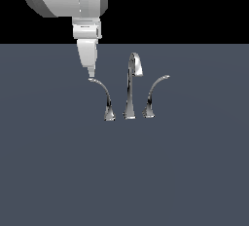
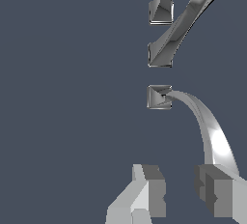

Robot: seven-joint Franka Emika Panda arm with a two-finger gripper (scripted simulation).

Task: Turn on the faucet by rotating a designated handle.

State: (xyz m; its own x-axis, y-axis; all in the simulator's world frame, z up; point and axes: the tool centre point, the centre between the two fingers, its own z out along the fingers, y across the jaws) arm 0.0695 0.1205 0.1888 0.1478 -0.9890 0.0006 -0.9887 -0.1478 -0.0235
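the end effector [image 2: 179,194], fingers parted and holding nothing, hangs just above the designated handle's [image 1: 102,93] tip.

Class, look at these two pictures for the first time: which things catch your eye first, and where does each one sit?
The white gripper comes down from the top of the exterior view, its tip just above the tip of the designated handle, the lever on the exterior view's left. Beside that stands the shiny faucet with its tall hooked spout in the middle. In the wrist view the grey fingers stand apart by the handle's curved end.

Faucet [image 1: 131,86] on surface [image 1: 58,171], designated handle [image 1: 103,98] on exterior view's left of spout [image 1: 132,79], other lever [image 1: 154,96] on right, tool [image 1: 90,72] just above handle's tip.
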